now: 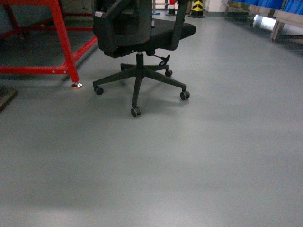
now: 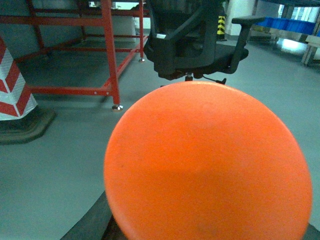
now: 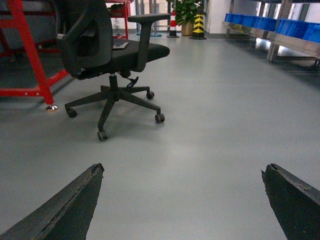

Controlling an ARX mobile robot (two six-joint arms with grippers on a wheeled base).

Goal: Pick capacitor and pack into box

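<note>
No box shows in any view. The right tool (image 3: 182, 200) hangs over bare grey floor (image 1: 213, 156), its two dark fingers (image 3: 65, 210) spread wide. The left tool is behind an orange capacitor, held in its jaws. At 12 o'clock stands a black office chair (image 1: 137, 33), a red frame (image 1: 61, 42) at 10 o'clock.

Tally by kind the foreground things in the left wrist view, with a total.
Round orange capacitor: 1
Black swivel office chair: 1
Red metal frame: 1
Red-and-white striped cone: 1
Total: 4
</note>
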